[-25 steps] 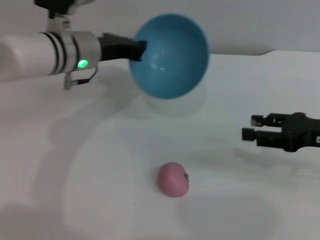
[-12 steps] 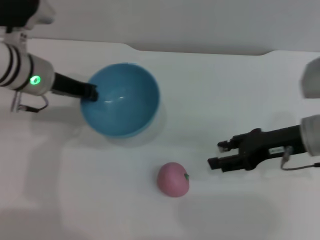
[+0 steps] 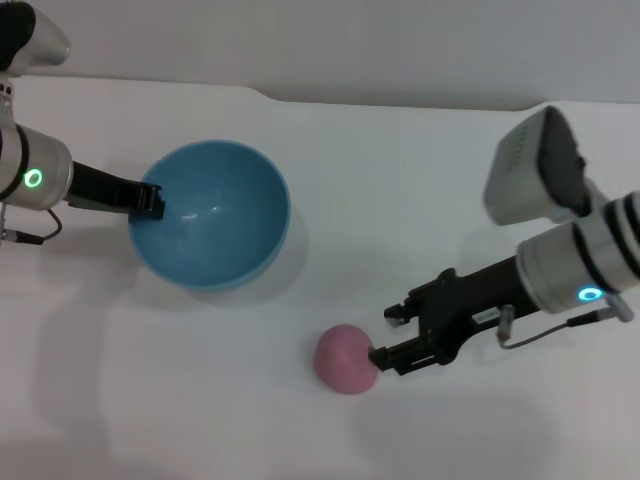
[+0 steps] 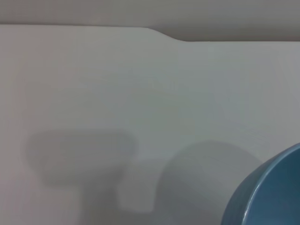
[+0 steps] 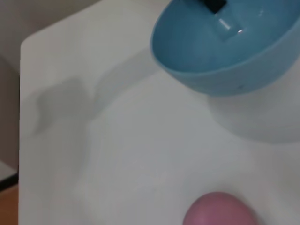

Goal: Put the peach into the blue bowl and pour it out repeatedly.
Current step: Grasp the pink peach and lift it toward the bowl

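The blue bowl is at the left, open side up and empty. My left gripper is shut on its left rim and seems to hold it just off the white table. The bowl also shows in the left wrist view and in the right wrist view. The pink peach lies on the table in front of the middle, and shows in the right wrist view. My right gripper is open at the peach's right side. Its near finger touches the fruit.
The table's far edge has a step behind the bowl. My right arm's white forearm reaches in from the right side above the table.
My left arm has brought the bowl down and to the left, turning it from tipped to upright. My right gripper has moved left up to the peach. The peach has not moved.
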Robot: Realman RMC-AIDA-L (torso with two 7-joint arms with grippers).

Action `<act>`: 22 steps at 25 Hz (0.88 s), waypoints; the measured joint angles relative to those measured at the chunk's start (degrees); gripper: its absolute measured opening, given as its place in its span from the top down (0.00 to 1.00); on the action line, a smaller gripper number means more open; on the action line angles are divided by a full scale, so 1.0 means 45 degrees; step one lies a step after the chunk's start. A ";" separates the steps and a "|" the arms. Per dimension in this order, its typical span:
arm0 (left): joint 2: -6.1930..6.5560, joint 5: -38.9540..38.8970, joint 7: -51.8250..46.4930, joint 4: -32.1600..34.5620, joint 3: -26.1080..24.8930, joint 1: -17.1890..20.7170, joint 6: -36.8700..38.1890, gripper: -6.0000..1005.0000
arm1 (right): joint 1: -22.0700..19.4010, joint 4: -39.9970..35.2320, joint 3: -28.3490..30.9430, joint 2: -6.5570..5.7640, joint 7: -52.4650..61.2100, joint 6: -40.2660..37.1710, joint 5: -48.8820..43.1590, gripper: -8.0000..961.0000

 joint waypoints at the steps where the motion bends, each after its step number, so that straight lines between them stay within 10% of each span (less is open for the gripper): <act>1: 0.0002 0.0002 -0.0001 0.0002 -0.0004 0.0000 0.0017 0.99 | 0.0057 0.0008 -0.0354 0.0011 0.0035 0.0195 0.0112 0.31; 12: -0.0006 0.0017 0.0096 0.0028 0.0101 -0.0121 0.0050 0.99 | 0.0117 0.0003 -0.4263 0.0070 0.0389 0.3183 0.1248 0.31; 22: -0.0005 0.0018 0.0095 0.0138 0.0125 -0.0132 0.0056 0.99 | 0.0114 0.0286 -0.5114 0.0049 0.0692 0.4227 0.1692 0.32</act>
